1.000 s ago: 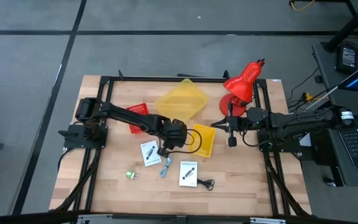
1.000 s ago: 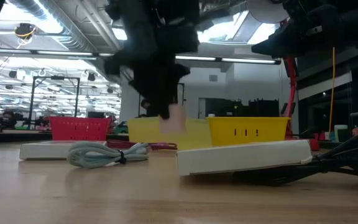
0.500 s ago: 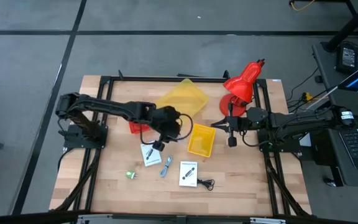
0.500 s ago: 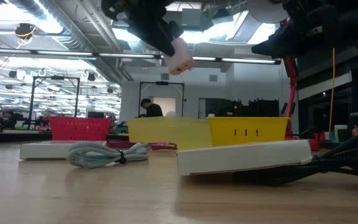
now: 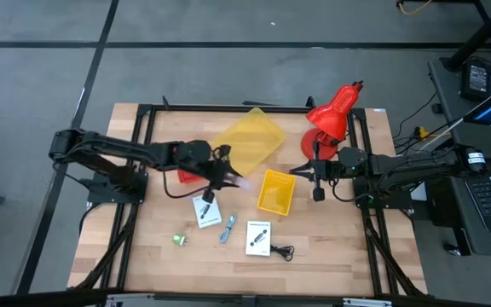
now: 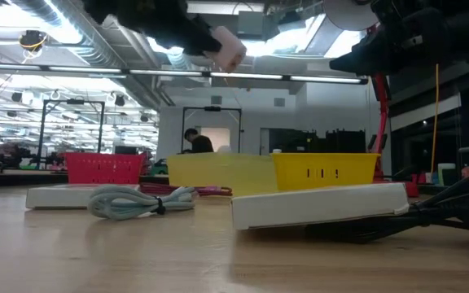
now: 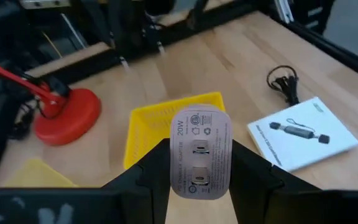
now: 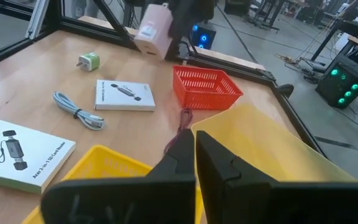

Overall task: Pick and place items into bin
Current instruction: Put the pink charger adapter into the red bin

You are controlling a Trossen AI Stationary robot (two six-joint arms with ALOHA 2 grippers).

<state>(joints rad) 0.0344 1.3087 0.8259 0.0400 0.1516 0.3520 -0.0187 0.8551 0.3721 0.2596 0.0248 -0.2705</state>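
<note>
My left gripper (image 5: pixel 231 179) hangs above the table between the red basket (image 5: pixel 189 162) and the small yellow bin (image 5: pixel 275 192), shut on a pink plug-in charger (image 7: pixel 199 160). The low view shows the charger (image 6: pixel 228 49) high above the table. A thin dark cord (image 5: pixel 209 194) lies by the red basket. Lying flat on the table are two white printed cards (image 5: pixel 205 211) (image 5: pixel 260 238), a blue-grey cable (image 5: pixel 228 228), a small green object (image 5: pixel 180 240) and a black cord (image 5: pixel 282 251). My right gripper (image 5: pixel 295 171) waits, shut, right of the small bin. My left gripper pinches the pink charger by its two long sides (image 7: pixel 174 163) between both fingers (image 7: pixel 151 171). The fingers lie nearly level and point toward the table's right. The charger's printed face (image 7: pixel 199 127) sticks out past the fingertips. It is lifted clear of the table.
A large yellow tray (image 5: pixel 250 141) lies tilted at the far middle. The red desk lamp (image 5: pixel 331 119) stands at the far right, near my right arm. Black frame rails (image 5: pixel 228 108) run along the table's edges. Bare wood shows at the near left.
My left gripper has risen from just above the table by the white card, carrying the pink charger well clear. It has tipped from pointing down to nearly level, facing the table's right, while the arm's elbow drew back toward the left edge.
</note>
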